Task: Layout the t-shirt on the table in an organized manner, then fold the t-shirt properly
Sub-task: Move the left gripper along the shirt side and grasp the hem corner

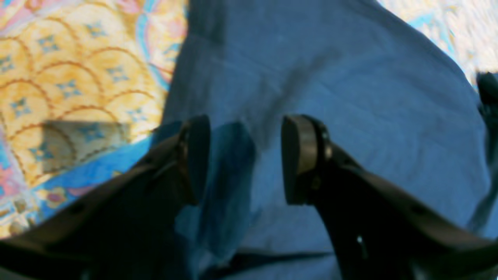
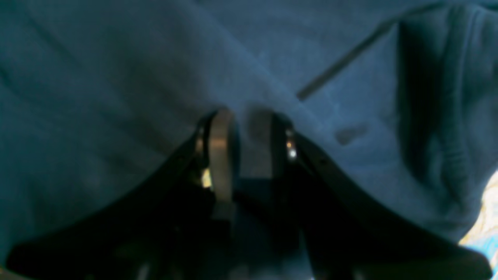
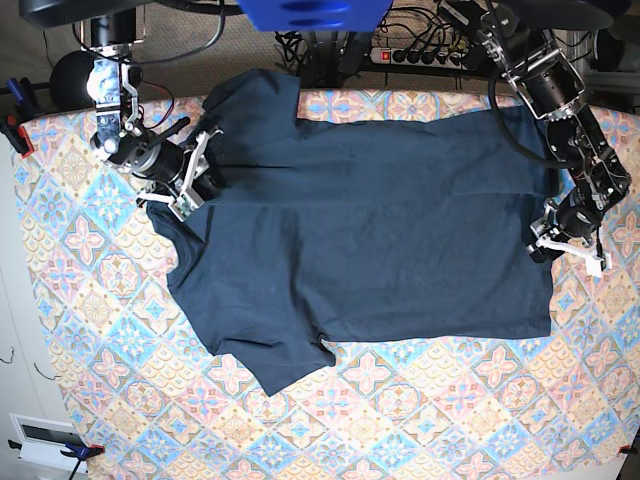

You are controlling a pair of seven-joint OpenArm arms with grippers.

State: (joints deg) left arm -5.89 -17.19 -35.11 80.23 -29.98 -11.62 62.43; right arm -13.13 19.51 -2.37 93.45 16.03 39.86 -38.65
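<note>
The dark navy t-shirt point(image 3: 370, 230) lies spread on the patterned table point(image 3: 400, 420), collar end to the left and hem to the right. One sleeve point(image 3: 275, 365) points toward the front. My right gripper point(image 3: 200, 170) is at the shoulder near the collar. In the right wrist view its fingers point(image 2: 221, 155) stand close together, part open at a raised ridge of the t-shirt point(image 2: 116, 77). My left gripper point(image 3: 548, 245) hovers at the hem edge. The left wrist view shows it open point(image 1: 243, 155) over flat t-shirt fabric point(image 1: 330, 77), with tablecloth point(image 1: 70, 70) to the left.
A power strip and cables point(image 3: 420, 50) run behind the table's far edge. A black round object point(image 3: 70, 75) sits at the back left corner. Bare tablecloth spans the front point(image 3: 450, 430) and the left side point(image 3: 80, 260).
</note>
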